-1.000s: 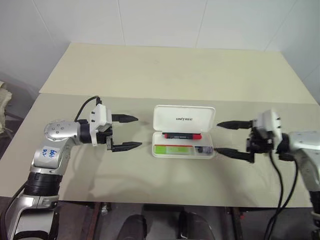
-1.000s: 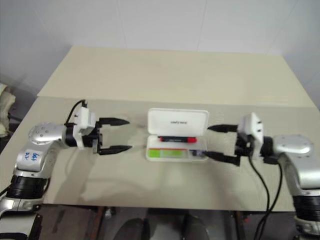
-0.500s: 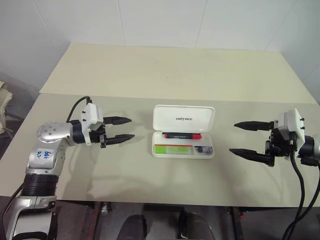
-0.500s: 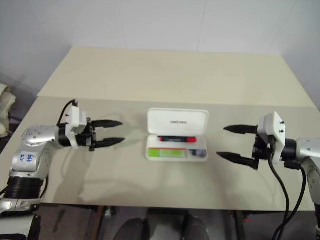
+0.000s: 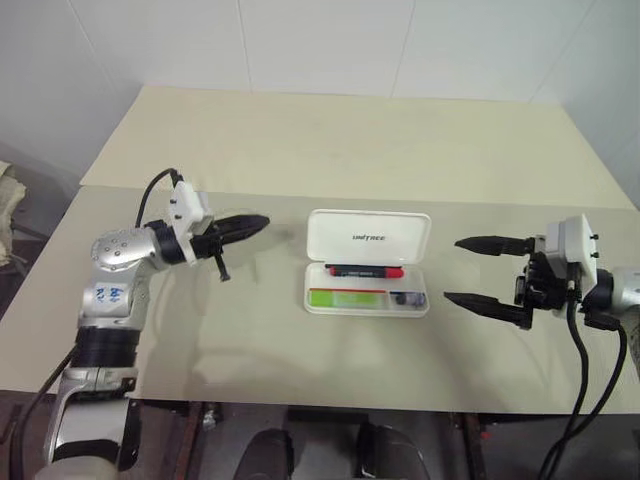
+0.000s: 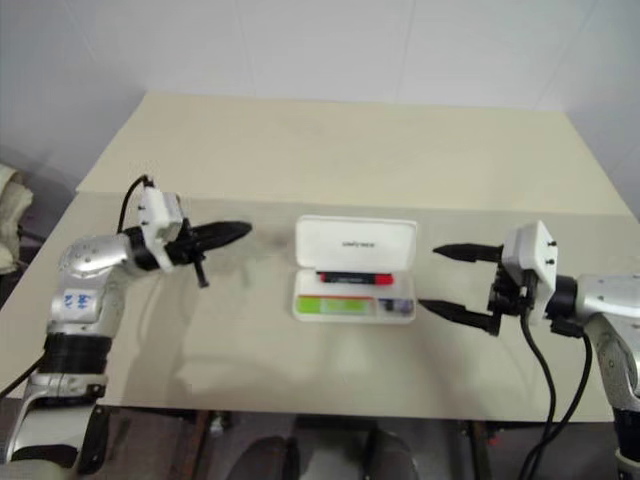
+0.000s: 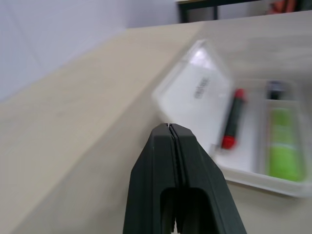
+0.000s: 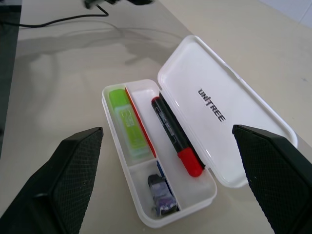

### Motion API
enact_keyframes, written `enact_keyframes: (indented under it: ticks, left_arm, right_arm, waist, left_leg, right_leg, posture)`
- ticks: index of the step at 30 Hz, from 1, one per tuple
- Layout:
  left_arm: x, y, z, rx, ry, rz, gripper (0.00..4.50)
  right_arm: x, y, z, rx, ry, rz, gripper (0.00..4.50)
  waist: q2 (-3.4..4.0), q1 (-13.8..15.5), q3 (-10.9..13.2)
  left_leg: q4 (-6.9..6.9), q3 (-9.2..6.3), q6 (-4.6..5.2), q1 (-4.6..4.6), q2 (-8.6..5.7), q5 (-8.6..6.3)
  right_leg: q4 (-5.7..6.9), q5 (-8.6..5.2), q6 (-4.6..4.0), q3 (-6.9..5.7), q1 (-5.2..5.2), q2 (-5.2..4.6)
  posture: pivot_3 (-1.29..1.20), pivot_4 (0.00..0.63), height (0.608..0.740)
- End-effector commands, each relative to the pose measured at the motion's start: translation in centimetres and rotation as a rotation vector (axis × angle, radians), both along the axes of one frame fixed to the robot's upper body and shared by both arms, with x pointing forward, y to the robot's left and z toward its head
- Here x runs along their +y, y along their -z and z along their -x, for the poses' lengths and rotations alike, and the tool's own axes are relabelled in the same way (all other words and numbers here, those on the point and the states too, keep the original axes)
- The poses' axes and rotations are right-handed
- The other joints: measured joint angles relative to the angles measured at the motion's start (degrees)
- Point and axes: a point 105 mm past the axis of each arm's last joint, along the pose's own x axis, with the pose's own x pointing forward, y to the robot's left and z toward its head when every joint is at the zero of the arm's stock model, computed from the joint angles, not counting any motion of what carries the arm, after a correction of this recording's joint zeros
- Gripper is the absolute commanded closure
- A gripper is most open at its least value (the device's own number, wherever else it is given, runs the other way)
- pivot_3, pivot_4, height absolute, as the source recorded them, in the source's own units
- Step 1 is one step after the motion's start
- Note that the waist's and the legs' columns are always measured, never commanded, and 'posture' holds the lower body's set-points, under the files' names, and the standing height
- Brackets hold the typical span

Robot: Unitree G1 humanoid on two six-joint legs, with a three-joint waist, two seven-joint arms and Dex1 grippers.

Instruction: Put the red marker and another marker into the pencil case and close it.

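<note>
While open, the pencil case (image 8: pixel 195 161) holds the red marker (image 8: pixel 176 138) and another marker (image 8: pixel 127 122).

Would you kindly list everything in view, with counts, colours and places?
table: one, beige, beneath everything.
pencil case: one, white, open at the table's centre, lid raised.
red marker: one, black and red, in the case's rear compartment.
highlighter: one, light green, in the case's front compartment.
small dark item: one, in the case's small corner compartment; kind unclear.
left tool: one, black, shut, left of the case.
right tool: one, black, open, right of the case.
</note>
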Motion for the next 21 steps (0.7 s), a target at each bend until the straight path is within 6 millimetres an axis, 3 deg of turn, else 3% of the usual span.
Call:
enact_keyframes:
  ticks: [1, 11, 16, 21]
  left_arm:
    - [-0.9, 0.1, -1.8, -0.001, -0.069, 0.0, 4.47]
    - [-5.4, 2.0, -4.4, 0.078, -0.086, -0.012, 4.47]
    - [-7.4, 1.0, -3.3, 0.044, 0.038, 0.03, 4.47]
    - [-7.2, 0.6, -1.8, 0.018, 0.141, 0.05, 4.47]
  right_arm:
    - [1.1, -1.0, 0.3, -0.063, -0.034, -0.016, 0.0]
    - [2.2, -1.7, -0.4, -0.092, -0.024, -0.088, 0.0]
    - [2.4, -1.3, -0.3, -0.087, -0.023, -0.091, 0.0]
    - [2.4, -0.9, -0.1, -0.079, -0.016, -0.091, 0.0]
  waist:
    - [0.0, 0.07, 0.0]
    - [-0.1, 0.09, 0.06]
    - [-0.11, -0.01, 0.06]
    - [-0.11, 0.0, 0.06]
  left_leg:
    - [0.0, 0.0, 0.0, 0.0, -0.01, 0.0]
    - [-0.01, 0.0, 0.0, -0.04, -0.02, 0.0]
    - [-0.01, 0.01, 0.0, -0.04, -0.02, 0.0]
    - [0.0, 0.01, 0.0, -0.04, -0.02, 0.0]
  right_leg:
    - [0.01, 0.0, 0.0, 0.0, 0.0, 0.0]
    - [-0.01, 0.01, 0.02, -0.06, -0.01, 0.0]
    - [-0.01, 0.01, 0.03, -0.06, -0.01, 0.0]
    - [-0.01, 0.01, 0.03, -0.06, -0.01, 0.0]
  posture:
    - [0.0, 0.15, 0.74]
    - [0.0, 0.15, 0.74]
    - [0.0, 0.15, 0.74]
    - [0.0, 0.15, 0.74]
